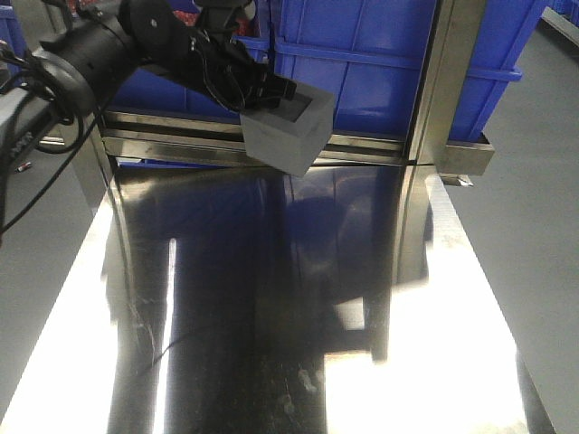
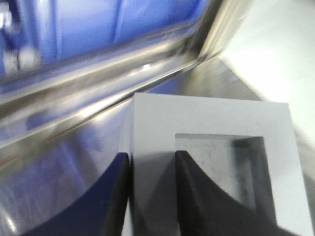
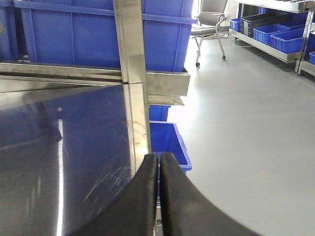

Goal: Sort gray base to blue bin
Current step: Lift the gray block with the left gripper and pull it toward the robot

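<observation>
My left gripper (image 1: 268, 94) is shut on the gray base (image 1: 289, 131) and holds it in the air above the far edge of the steel table, just in front of the blue bin (image 1: 380, 63). In the left wrist view its fingers (image 2: 184, 172) pinch one wall of the gray base (image 2: 211, 123), one finger inside the square recess and one outside. My right gripper (image 3: 158, 162) is shut and empty, over the table's right edge. It is out of the front view.
The shiny steel table (image 1: 271, 298) fills the foreground. A steel rail and an upright post (image 1: 443, 81) run along its far edge below the bins. A small blue bin (image 3: 170, 142) stands on the floor to the right, with an office chair (image 3: 211, 24) beyond.
</observation>
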Controlling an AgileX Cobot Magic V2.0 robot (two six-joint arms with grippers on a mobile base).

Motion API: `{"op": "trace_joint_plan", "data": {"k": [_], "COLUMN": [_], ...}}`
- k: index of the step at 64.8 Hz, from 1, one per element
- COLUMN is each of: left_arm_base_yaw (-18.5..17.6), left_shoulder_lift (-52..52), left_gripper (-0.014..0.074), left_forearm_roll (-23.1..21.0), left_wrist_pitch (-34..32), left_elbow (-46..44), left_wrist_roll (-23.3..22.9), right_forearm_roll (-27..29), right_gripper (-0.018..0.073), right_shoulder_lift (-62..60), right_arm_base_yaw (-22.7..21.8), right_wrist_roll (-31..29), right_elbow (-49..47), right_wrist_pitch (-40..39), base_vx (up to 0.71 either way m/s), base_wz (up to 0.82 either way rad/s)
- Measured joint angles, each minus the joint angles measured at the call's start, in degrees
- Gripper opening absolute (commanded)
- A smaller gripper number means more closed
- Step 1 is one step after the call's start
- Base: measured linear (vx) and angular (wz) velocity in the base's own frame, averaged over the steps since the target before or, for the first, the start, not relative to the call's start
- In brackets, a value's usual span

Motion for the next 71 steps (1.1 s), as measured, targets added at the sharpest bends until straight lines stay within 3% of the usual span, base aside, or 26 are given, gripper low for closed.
{"op": "trace_joint_plan", "data": {"k": [22,48,71], "left_arm_base_yaw": [-0.24,-0.24,-0.24], "left_shoulder_lift": [-14.59,-39.05,-57.18], "left_gripper": [0.0020,0.0020,0.0020], "left_forearm_roll": [1.16,1.16,1.11], "left_wrist_pitch": [-2.78,-14.35,-20.88], "left_elbow": [17.05,44.88,63.42], "left_wrist_roll": [0.00,0.02,1.04], "right_forearm_roll": [0.00,0.00,0.00], "right_gripper": [-0.0005,-0.0005,-0.0005], "right_shoulder_lift": [0.00,0.00,0.00], "right_arm_base_yaw": [0.00,0.00,0.00], "right_wrist_roll": [0.00,0.00,0.00], "right_elbow": [0.00,0.00,0.00], "right_wrist_pitch": [0.00,0.00,0.00], "base_vx": [0.00,0.00,0.00], "base_wz": [0.00,0.00,0.00]}}
